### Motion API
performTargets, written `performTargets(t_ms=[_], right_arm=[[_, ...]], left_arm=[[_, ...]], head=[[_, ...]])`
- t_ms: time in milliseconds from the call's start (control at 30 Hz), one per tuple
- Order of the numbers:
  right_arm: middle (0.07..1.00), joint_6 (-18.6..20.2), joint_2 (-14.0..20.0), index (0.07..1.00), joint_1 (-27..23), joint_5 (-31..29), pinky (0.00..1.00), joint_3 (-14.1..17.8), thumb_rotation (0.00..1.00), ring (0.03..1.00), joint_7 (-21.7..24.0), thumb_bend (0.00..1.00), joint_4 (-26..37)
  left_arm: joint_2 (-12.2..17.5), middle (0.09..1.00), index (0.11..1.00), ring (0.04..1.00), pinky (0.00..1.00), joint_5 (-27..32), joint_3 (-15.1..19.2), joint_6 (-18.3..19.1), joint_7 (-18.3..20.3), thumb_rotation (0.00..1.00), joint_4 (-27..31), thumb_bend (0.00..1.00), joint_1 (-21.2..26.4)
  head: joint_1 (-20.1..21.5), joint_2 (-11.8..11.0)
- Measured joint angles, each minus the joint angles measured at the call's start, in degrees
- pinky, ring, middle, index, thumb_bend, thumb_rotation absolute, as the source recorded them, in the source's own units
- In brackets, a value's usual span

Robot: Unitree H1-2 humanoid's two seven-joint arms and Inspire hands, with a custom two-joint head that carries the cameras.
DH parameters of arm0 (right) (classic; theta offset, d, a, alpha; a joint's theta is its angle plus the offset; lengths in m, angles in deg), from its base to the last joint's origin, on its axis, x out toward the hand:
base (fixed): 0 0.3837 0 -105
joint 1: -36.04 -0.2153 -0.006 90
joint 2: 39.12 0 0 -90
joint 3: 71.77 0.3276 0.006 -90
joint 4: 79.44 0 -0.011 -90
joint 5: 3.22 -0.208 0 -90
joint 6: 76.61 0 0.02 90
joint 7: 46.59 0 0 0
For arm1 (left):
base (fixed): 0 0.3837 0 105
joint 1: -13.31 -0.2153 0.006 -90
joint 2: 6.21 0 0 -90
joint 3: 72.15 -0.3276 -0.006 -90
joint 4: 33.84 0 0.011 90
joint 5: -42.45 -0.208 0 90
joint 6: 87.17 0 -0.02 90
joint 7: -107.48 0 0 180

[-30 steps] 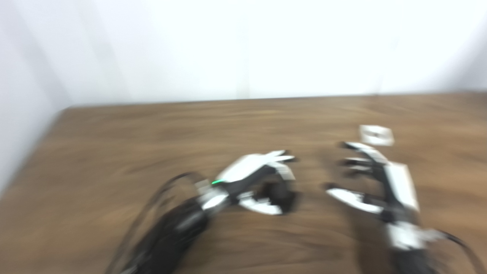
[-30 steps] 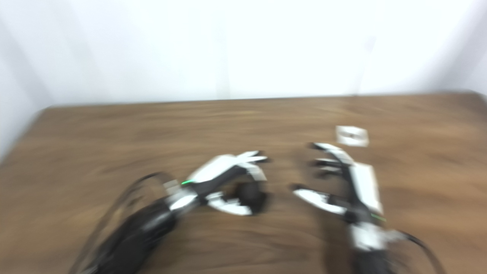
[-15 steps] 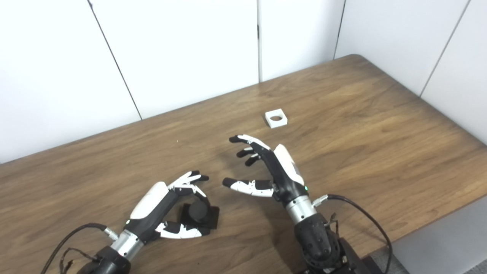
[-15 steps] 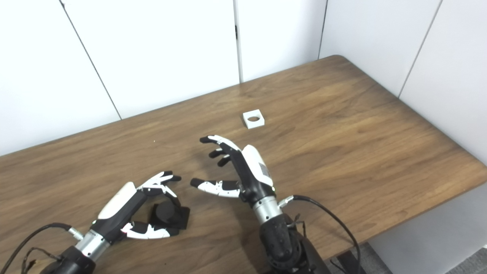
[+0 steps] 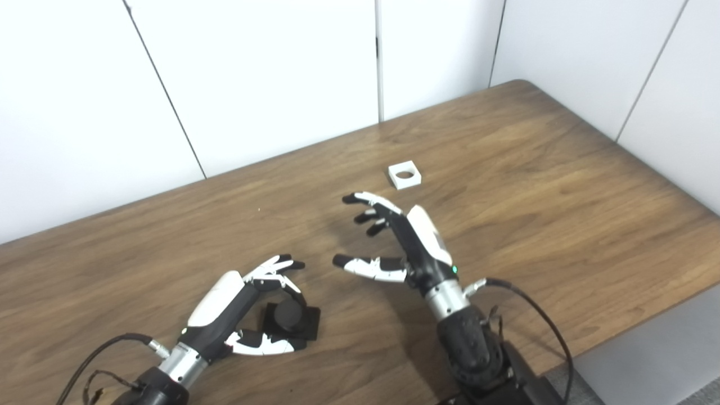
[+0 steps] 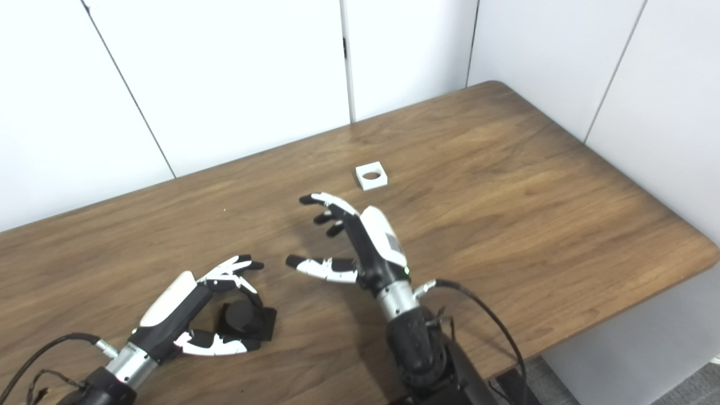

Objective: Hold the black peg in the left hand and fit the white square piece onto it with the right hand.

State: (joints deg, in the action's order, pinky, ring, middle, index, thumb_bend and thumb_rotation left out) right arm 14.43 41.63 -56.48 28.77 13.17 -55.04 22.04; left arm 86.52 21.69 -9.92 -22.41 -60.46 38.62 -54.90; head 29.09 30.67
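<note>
Left hand (image 5: 236,312) cupped around black peg (image 5: 289,320) on table (image 5: 562,185), grip not confirmed. Right hand (image 5: 402,244) empty, fingers spread; should reach forward to white square piece (image 5: 404,174), pinching its outer sides.

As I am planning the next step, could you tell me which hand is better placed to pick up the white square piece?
The right hand: it is open and nearest the white square piece. The left hand is cupped around the black peg.
</note>
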Motion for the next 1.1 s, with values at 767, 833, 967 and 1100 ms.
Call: performTargets(t_ms=[767,833,967,1100], right_arm=[[0.896,9.8,20.3,0.76,-26.9,8.2,0.67,-1.7,0.35,0.839,13.6,0.64,-18.2],[0.893,9.7,21.7,0.754,-28.6,9.2,0.67,-2.7,0.35,0.837,14.0,0.64,-20.7],[0.9,9.5,24.1,0.762,-31.7,9.9,0.69,-4.8,0.37,0.847,15.3,0.64,-26.4],[0.905,9.1,25.9,0.775,-33.6,10.2,0.74,-7.1,0.51,0.868,16.4,0.64,-31.7]], left_arm=[[0.0,0.877,0.489,0.949,0.89,0.0,0.3,-0.8,0.0,0.06,-0.2,0.52,-0.1],[0.0,0.879,0.489,0.95,0.89,0.0,0.4,-0.8,0.0,0.06,-0.2,0.52,-0.1],[0.0,0.877,0.489,0.949,0.88,0.0,0.6,-0.8,0.2,0.06,-0.2,0.52,-0.1],[0.0,0.873,0.489,0.945,0.87,0.0,0.6,-0.8,0.2,0.06,-0.2,0.52,-0.1]], head=[[-1.1,-0.3],[-1.3,-0.2],[-1.4,-0.3],[-1.4,-0.3]])
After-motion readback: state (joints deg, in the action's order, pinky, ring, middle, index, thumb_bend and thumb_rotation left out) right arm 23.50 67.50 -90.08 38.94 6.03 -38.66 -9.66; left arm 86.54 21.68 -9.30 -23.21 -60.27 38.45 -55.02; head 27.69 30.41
